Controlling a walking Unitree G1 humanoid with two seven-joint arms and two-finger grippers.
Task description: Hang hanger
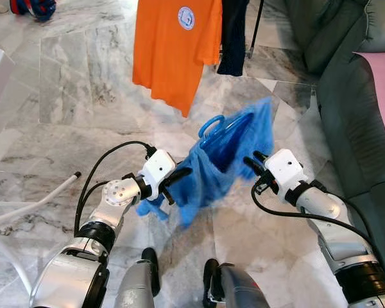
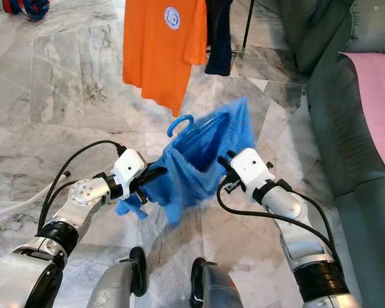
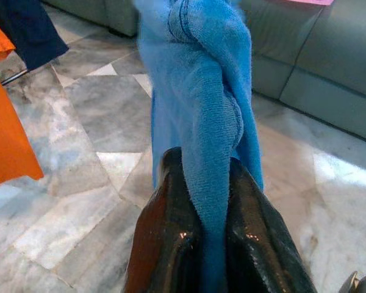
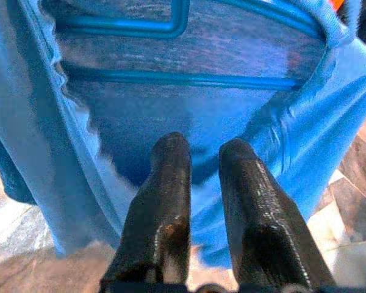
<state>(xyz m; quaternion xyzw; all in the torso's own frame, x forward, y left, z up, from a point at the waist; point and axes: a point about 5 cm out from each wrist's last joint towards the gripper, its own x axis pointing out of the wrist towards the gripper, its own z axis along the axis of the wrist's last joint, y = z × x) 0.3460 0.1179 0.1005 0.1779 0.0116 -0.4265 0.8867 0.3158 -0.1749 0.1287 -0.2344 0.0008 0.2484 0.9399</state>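
A blue garment (image 1: pixel 234 144) hangs on a blue hanger whose hook (image 1: pixel 212 125) sticks out at the top, held above the marble floor between my two arms. My left gripper (image 1: pixel 183 173) is shut on the garment's lower left edge; in the left wrist view the blue cloth (image 3: pixel 198 91) is pinched between the black fingers (image 3: pixel 165 213). My right gripper (image 1: pixel 251 163) is at the garment's right side. In the right wrist view its fingers (image 4: pixel 171 183) stand slightly apart with nothing between them, pointing at the cloth and the hanger's bar (image 4: pixel 171 76).
An orange T-shirt (image 1: pixel 173 51) and a dark garment (image 1: pixel 233 38) hang from a rack ahead, its pole (image 1: pixel 255 29) beside them. A grey sofa (image 1: pixel 353 128) with a pink cloth (image 1: pixel 382 83) is on the right. White tubing (image 1: pixel 32 202) lies on the floor at left.
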